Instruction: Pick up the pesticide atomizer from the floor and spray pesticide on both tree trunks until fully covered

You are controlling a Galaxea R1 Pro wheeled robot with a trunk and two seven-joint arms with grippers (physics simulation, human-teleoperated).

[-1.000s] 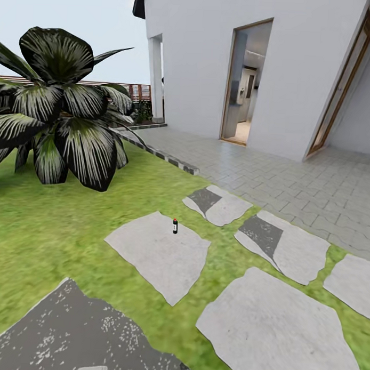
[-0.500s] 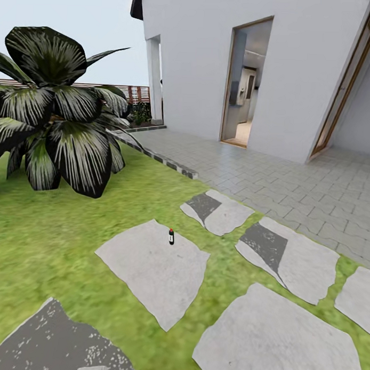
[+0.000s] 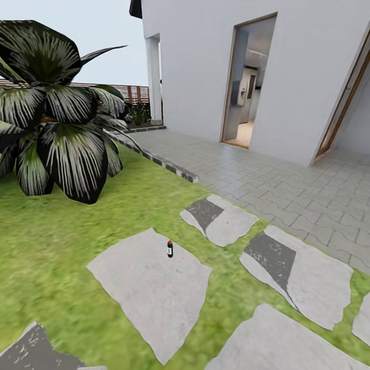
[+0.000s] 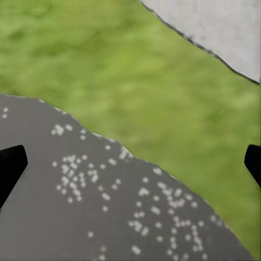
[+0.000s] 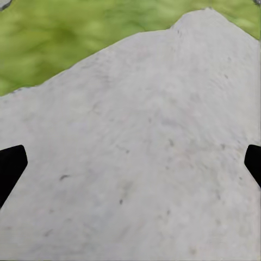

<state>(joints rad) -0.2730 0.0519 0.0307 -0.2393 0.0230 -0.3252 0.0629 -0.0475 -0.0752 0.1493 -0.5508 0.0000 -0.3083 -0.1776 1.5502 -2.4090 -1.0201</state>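
Rolled nearer, atomizer (image 3: 170, 248) lower in head view, upright on paving slab (image 3: 149, 290) at twelve o'clock; left gripper (image 4: 130, 163) and right gripper (image 5: 130, 163) spread wide, empty, ready for pickup.

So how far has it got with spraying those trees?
Barely begun. Nothing looks done: the pesticide atomizer stands upright and untouched on a grey paving slab ahead. Both pincers, left and right, are open and empty above the ground. Left: reach it, pick it up, spray both trunks.
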